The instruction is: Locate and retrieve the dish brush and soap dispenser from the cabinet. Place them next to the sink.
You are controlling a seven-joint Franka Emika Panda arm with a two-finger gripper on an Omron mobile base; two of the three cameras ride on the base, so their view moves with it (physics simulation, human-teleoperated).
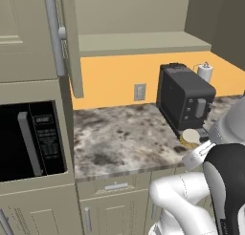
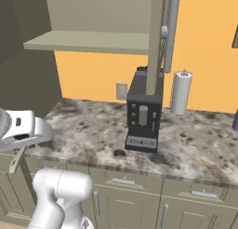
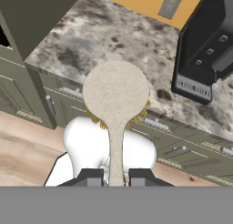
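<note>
Dish brush [image 3: 116,93]: hanging over the counter [image 3: 113,41] edge (round head outward).
Gripper [image 3: 116,176]: fingers pinching the brush's stem.

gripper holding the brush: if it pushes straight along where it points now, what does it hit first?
Probably the granite counter edge, left of the coffee machine: the gripper, shut on the dish brush, aims the brush head there. Depth is unclear.

The arm [image 1: 191,200] fills the lower right of the left base view: glossy white rounded shells, with a broad black band (dark grey at its edge) wrapping one joint. At the left edge of the right base view, a white boxy hand housing shows small dark insets. Two short dark grey fingertips [image 3: 93,176] rise at the hand view's bottom.
</note>
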